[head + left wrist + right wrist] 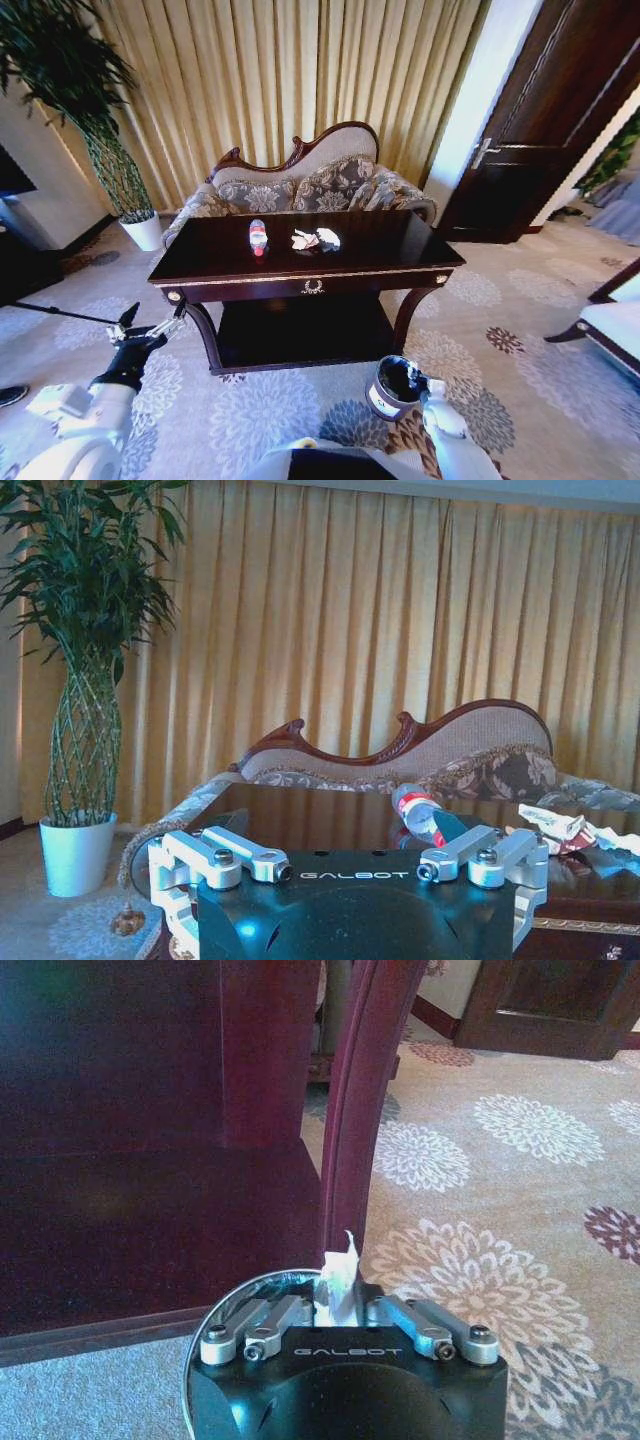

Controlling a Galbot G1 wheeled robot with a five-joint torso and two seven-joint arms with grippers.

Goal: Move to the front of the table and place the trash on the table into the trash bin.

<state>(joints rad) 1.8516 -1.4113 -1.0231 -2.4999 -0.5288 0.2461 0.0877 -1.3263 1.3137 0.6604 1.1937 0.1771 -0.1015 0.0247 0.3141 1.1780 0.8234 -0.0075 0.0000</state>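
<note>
The glossy dark-brown table (pixel 400 255) stands straight ahead. On its top lie the trash: a clear bottle (pixel 258 237) with a red cap, and white and beige paper wads (pixel 315 240) beside it. The bottle (pixel 420 815) and wads (pixel 560 827) also show beyond my left gripper (pixel 352 865). My left gripper (pixel 150 322) hovers open, low off the table's left front corner. The round dark trash bin (pixel 385 398) stands on the carpet by the right front leg. My right gripper (pixel 338 1305) is over the bin's rim (pixel 232 1300), opening around a white paper wad (pixel 338 1272). My right gripper (pixel 422 385) touches the bin's edge.
A carved floral sofa (pixel 300 185) stands behind the table against gold curtains. A tall plant in a white pot (pixel 143 230) is at the left, a dark door (pixel 540 120) at the right. A chair edge (pixel 610 325) juts in at far right. Patterned carpet lies around the table.
</note>
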